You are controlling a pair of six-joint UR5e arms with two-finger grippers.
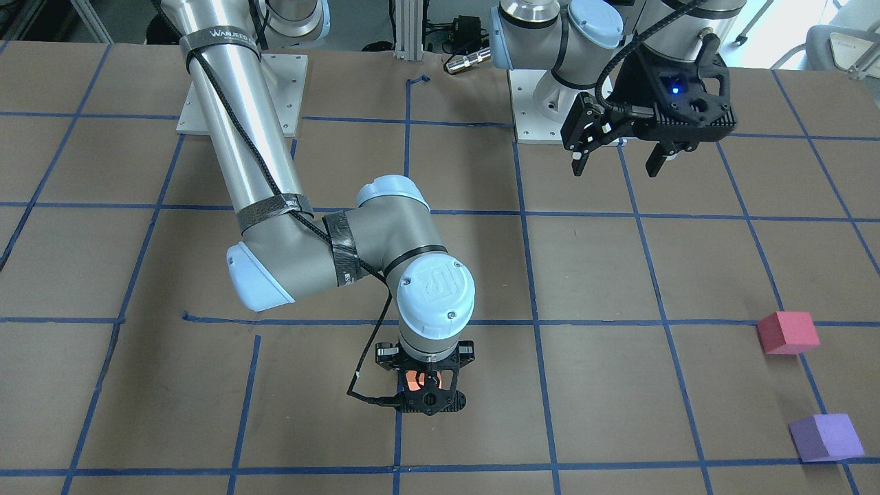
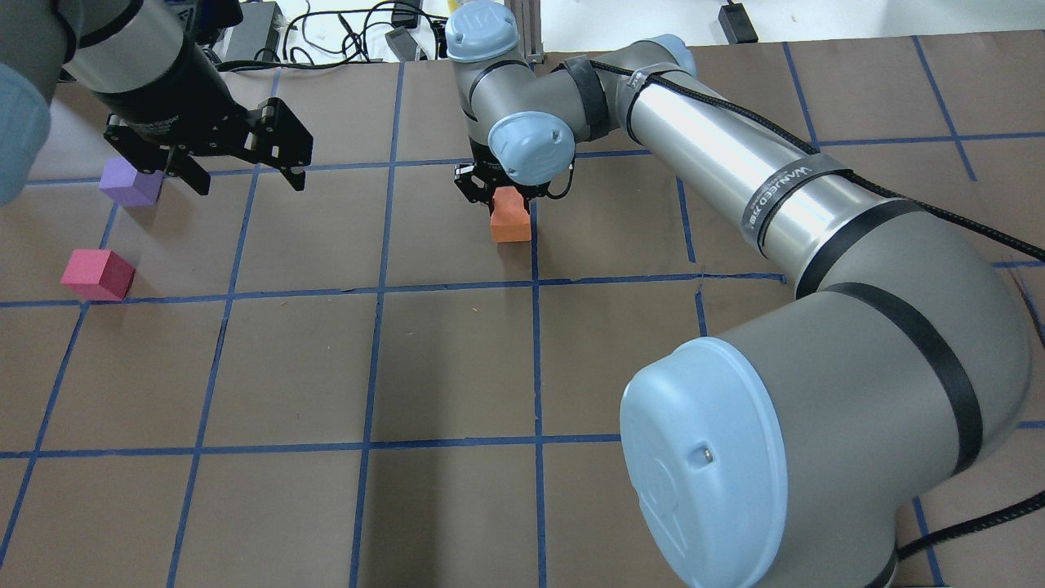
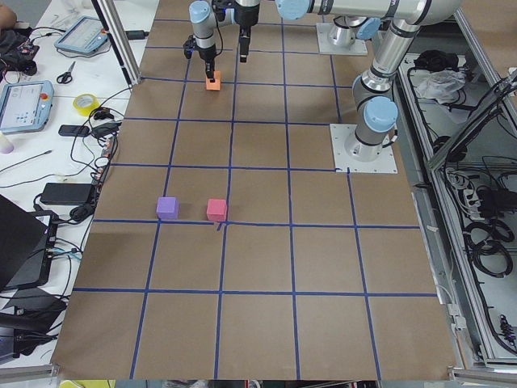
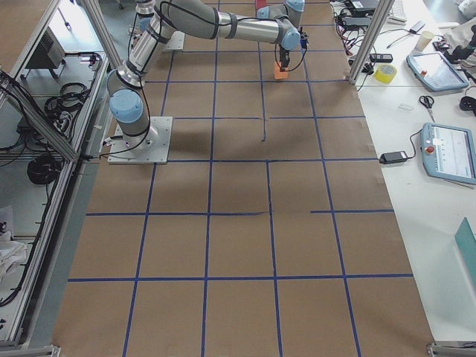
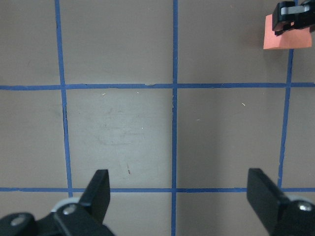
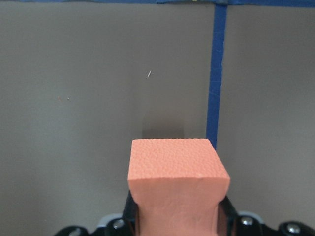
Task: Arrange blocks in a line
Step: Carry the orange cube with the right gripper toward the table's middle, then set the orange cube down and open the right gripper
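The orange block [image 6: 177, 167] is pinched between my right gripper's [image 2: 508, 196] fingers, its foam squeezed in where they bite. I can't tell whether it touches the table. The pink block [image 2: 98, 273] and purple block [image 2: 131, 181] lie near each other, well apart from those fingers. My worry is that the squashed foam springs or clings on release and lands skewed. The left gripper [image 1: 615, 165] hangs spread and empty near the right one. Carrying orange toward the others could clip it.
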